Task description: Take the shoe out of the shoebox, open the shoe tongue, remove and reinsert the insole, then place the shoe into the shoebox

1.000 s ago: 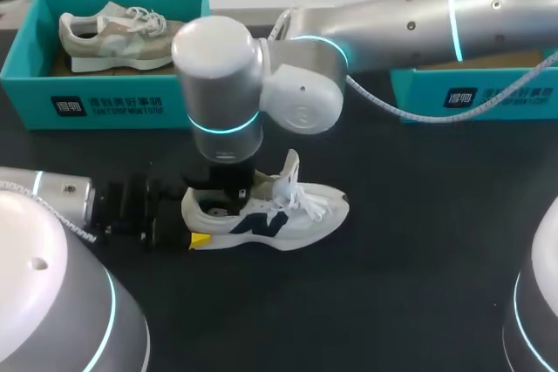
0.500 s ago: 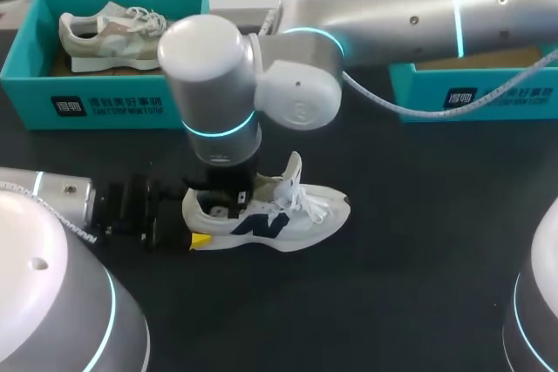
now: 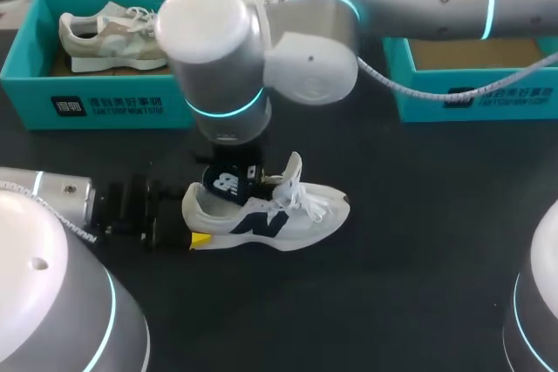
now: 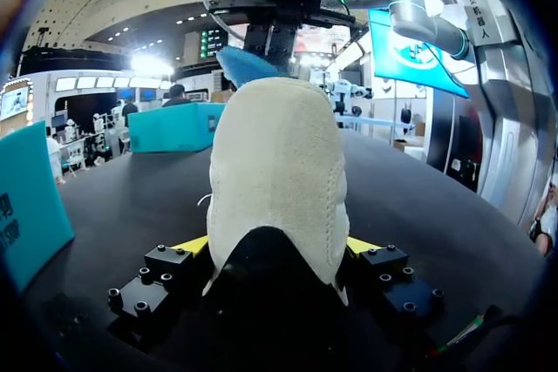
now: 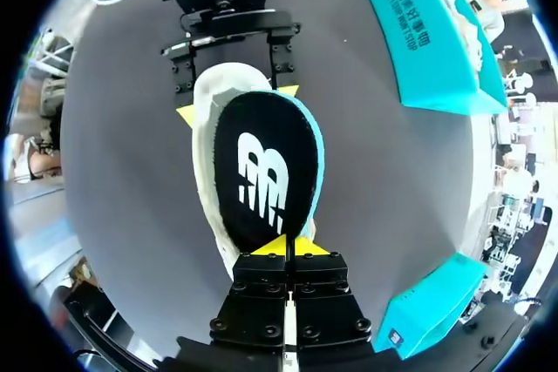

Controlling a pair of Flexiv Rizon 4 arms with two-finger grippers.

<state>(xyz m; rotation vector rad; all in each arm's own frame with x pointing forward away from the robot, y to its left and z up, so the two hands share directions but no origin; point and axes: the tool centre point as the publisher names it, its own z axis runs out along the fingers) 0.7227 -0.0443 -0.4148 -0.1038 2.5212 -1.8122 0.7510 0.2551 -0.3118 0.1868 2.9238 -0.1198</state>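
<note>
A white shoe (image 3: 275,213) with a dark side logo lies on the black table, toe to the right and tongue (image 3: 292,167) raised. My left gripper (image 3: 193,215) comes in from the left and is shut on the heel. In the left wrist view the heel (image 4: 277,180) fills the gap between both yellow fingertips (image 4: 192,244). My right gripper (image 5: 288,246) hangs above the shoe opening, shut partway along a black insole (image 5: 261,172) with a white logo and blue edge. The insole (image 3: 227,183) stands partly lifted out of the shoe, under my right wrist (image 3: 218,58).
A teal shoebox (image 3: 105,102) at the back left holds a beige shoe (image 3: 113,37). A second teal shoebox (image 3: 479,93) stands at the back right, partly behind my right arm. Bare black table lies in front of and to the right of the white shoe.
My right gripper has closed inside the shoe's heel opening and risen, drawing the black insole up out of the shoe. The left gripper and the shoe have stayed put.
</note>
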